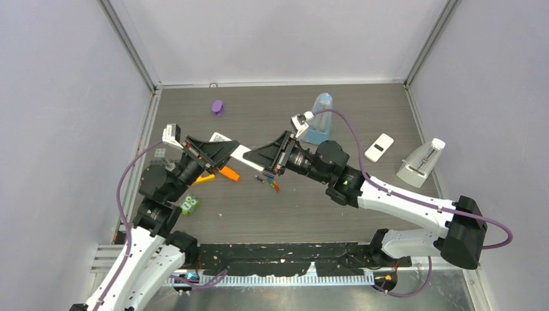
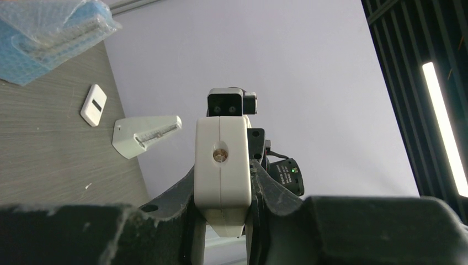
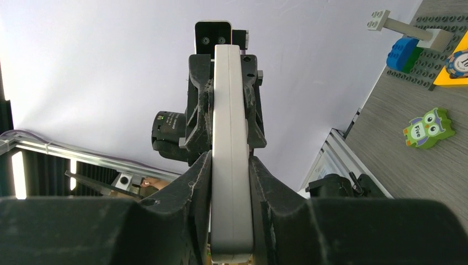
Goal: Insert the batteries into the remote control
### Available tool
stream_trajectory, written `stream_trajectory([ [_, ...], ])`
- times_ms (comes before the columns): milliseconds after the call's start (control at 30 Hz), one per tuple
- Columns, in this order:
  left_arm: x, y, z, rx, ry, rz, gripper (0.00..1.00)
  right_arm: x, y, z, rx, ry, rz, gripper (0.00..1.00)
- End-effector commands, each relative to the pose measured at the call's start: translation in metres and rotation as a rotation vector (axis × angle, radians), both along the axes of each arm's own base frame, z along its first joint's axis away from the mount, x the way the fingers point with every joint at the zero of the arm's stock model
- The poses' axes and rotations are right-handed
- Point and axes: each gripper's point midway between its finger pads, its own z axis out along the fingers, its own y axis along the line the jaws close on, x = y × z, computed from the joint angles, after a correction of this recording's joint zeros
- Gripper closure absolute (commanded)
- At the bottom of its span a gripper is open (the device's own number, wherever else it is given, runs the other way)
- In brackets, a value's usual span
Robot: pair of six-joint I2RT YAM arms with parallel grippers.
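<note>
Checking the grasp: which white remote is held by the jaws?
The long remote, clamped in both arms' jaws; the short remote lies loose on the table.

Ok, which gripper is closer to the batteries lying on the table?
Right. The right gripper grips the remote right beside the batteries; the left gripper grips the remote's other end, farther off to their left.

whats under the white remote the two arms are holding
From above, the remote covers the table directly beneath it. Some batteries and an orange piece lie on its near side, not visibly under it. Its underside cannot be seen.
</note>
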Motion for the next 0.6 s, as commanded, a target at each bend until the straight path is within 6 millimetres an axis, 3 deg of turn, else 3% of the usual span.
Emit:
stream_trajectory([
  [0,0.000,0.014,0.025,-0.090,-0.073,0.071,1.00,-0.004,0.001,-0.013,-0.031,0.021,0.007,0.79],
  [267,0.018,0.033,0.010,-0.148,-0.014,0.202,1.00,-0.004,-0.015,-0.020,0.002,0.017,-0.019,0.84],
  [567,0.035,0.034,-0.002,-0.122,0.021,0.252,1.00,-0.001,-0.028,-0.021,0.039,-0.002,-0.028,0.87],
])
